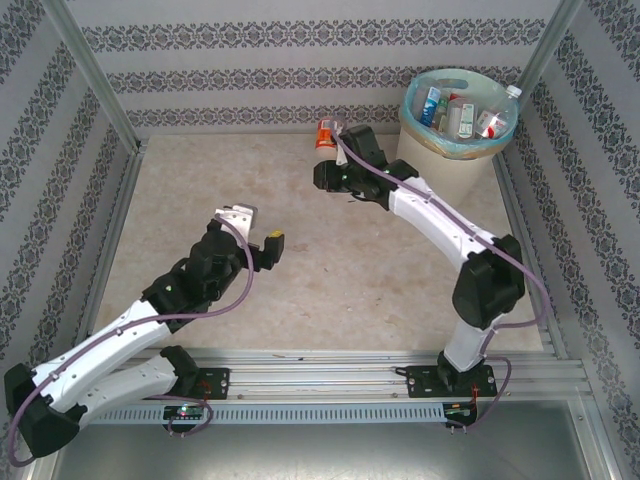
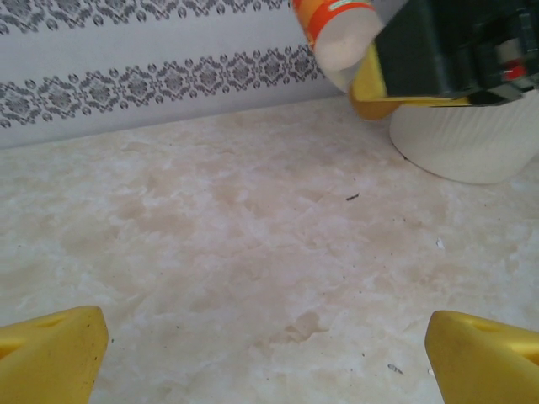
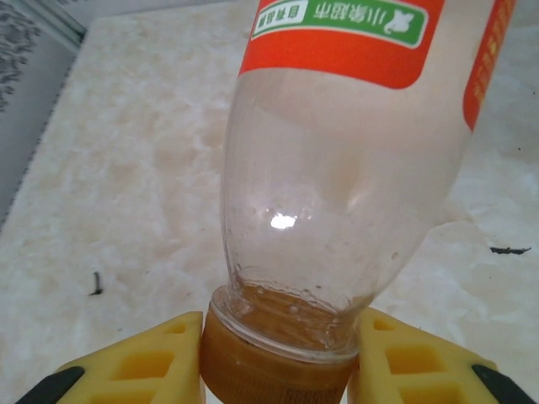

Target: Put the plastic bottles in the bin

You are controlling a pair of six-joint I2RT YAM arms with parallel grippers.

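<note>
Holding the orange-labelled bottle (image 3: 345, 168) by its capped end in the right gripper (image 3: 278, 370), closed firmly on it, long axis straight out from the fingers (image 3: 143, 362), just left of the bin (image 1: 440, 155); left gripper (image 2: 269, 358) wide open, empty, farther away.

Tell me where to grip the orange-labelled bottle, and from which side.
Grip the cap, coming in from the cap end with a jaw on either side, as the right tool has it. The cap is narrow, likely stiff; the bottle widens past it and its clear wall looks thin.
</note>
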